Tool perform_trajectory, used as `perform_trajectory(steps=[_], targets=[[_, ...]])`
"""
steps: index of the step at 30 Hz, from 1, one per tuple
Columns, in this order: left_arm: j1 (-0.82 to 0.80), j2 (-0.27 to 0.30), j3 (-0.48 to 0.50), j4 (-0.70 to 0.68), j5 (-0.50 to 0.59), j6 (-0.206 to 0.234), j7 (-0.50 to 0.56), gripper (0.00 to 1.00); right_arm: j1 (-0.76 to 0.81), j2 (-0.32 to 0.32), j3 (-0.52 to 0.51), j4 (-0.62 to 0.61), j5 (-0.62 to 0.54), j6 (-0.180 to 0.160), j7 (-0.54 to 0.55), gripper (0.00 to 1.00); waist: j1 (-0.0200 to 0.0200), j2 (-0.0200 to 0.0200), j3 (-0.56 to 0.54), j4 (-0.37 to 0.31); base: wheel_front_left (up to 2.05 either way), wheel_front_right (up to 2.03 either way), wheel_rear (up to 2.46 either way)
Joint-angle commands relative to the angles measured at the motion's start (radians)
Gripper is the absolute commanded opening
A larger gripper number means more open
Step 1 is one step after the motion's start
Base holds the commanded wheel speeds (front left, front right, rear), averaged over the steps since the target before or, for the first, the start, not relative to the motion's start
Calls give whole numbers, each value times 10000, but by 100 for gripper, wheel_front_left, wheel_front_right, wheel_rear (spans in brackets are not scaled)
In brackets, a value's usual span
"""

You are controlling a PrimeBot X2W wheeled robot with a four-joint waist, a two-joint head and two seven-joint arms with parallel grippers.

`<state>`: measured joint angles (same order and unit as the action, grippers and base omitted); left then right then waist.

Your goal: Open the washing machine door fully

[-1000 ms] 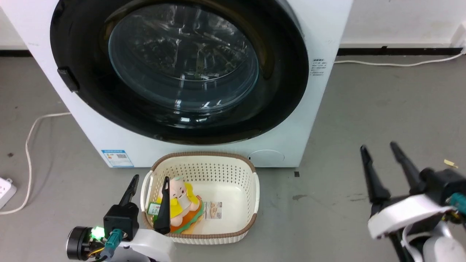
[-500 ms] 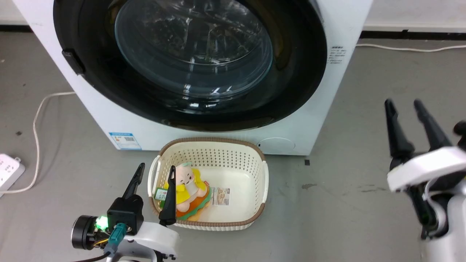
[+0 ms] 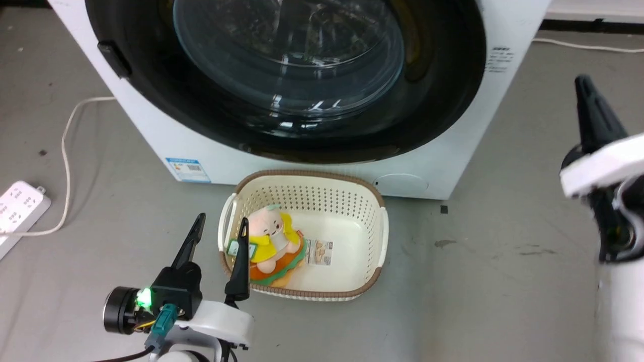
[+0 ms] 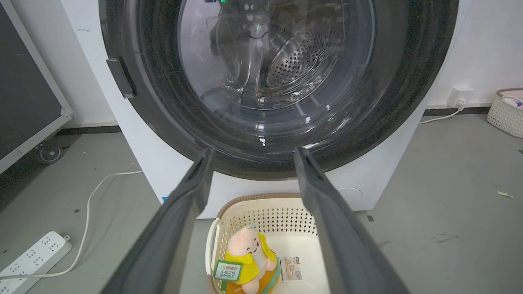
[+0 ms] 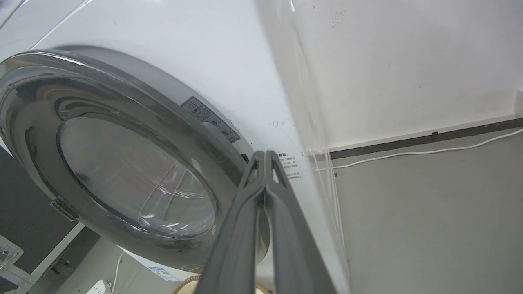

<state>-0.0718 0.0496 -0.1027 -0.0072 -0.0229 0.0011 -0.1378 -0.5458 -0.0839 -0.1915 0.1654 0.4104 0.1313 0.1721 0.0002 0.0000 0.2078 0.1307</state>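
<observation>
The washing machine door [image 3: 287, 55] is a wide glossy black ring around a bulging glass bowl, and it lies flat against the white machine front. Its small black latch tab [image 3: 114, 59] sits on the left rim. In the left wrist view the door [image 4: 278, 73] fills the top, with the latch tab [image 4: 120, 77] at left. My left gripper [image 3: 223, 218] is open and empty, low over the left edge of a basket, its fingers pointing at the door [image 4: 254, 150]. My right gripper [image 3: 584, 80] is shut on nothing, raised to the right of the machine. Its joined tips [image 5: 265, 153] point at the door's [image 5: 135, 179] right rim.
A cream perforated basket [image 3: 302, 177] stands on the floor just before the machine, holding a plush toy [image 3: 271, 234]. A white power strip [image 3: 20, 206] and its cable [image 3: 68, 151] lie at left. Another cable [image 3: 588, 46] runs along the wall at right. Grey floor stretches to the right.
The head camera has shifted, so the whole picture has slid. My right gripper's fingers have gone from spread to shut, and it stands higher in the picture. The left gripper stays open.
</observation>
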Motion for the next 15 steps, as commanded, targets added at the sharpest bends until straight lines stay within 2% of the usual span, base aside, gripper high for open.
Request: perform_trajectory(steps=[1,15], targets=[[-233,13,-65,-71,-74,67,-113,100,-479,48,-155,205,240,-2,142,0,-2,0,109,94,0,0,0],[-504,7,-399,-77,-228,166,-406,100,-3455,161,-1750,2859,1381,-3,2739,0,-2,0,694,723,0,0,0]])
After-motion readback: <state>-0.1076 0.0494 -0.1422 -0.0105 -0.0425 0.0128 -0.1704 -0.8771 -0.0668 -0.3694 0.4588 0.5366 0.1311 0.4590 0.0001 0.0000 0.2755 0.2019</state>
